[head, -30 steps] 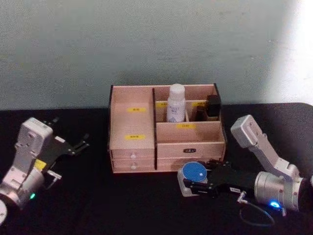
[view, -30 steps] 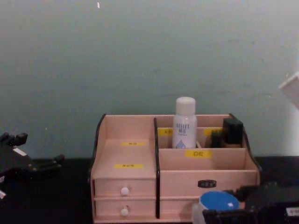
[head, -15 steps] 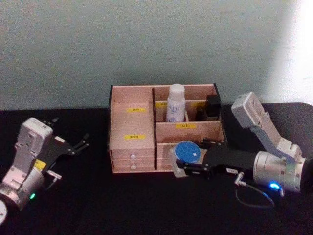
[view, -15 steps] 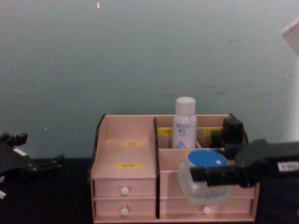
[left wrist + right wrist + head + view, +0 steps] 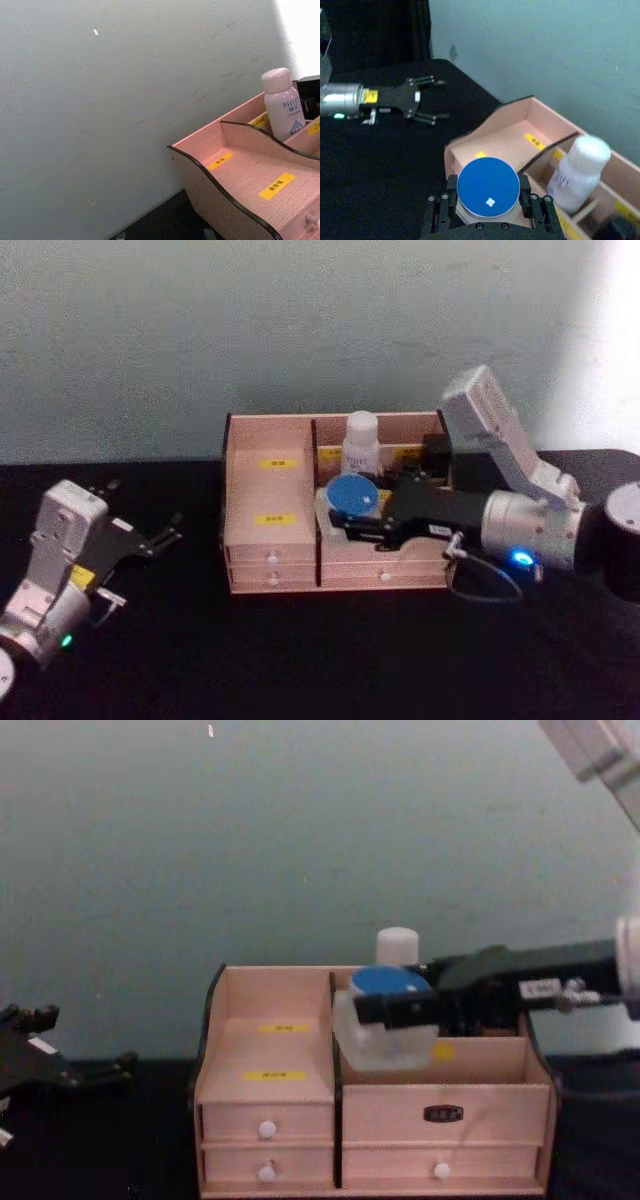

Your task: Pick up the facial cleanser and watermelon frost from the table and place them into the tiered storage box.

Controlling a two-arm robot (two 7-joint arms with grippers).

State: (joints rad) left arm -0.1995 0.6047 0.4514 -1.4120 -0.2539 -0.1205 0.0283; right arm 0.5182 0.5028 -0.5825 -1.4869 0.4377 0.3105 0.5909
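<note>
Since half a second ago the right arm has lifted and carried the load from in front of the drawers up over the tiered storage box (image 5: 270,558) (image 5: 440,1092).

Right gripper (image 5: 343,520) (image 5: 362,1012) (image 5: 488,202) is clamped on the blue-lidded jar (image 5: 352,495) (image 5: 388,982) (image 5: 488,186), with a finger on either side of the clear body. The jar is upright, lid up.

The jar sits over the box's right half, just right of the centre divider and in front of the white bottle (image 5: 361,440) (image 5: 397,945) (image 5: 282,105) (image 5: 577,172). In the chest view its base hangs level with the wall of the middle-tier compartment. I can't tell if it touches the wood. The bottle stands upright in a rear compartment. A black item (image 5: 436,454) is in the rear compartment right of the bottle.

The right arm reaches in from the box's right side, across its top.

Left gripper (image 5: 140,510) (image 5: 432,98) is parked low over the black table (image 5: 300,660), well left of the box, fingers spread and holding nothing.
</note>
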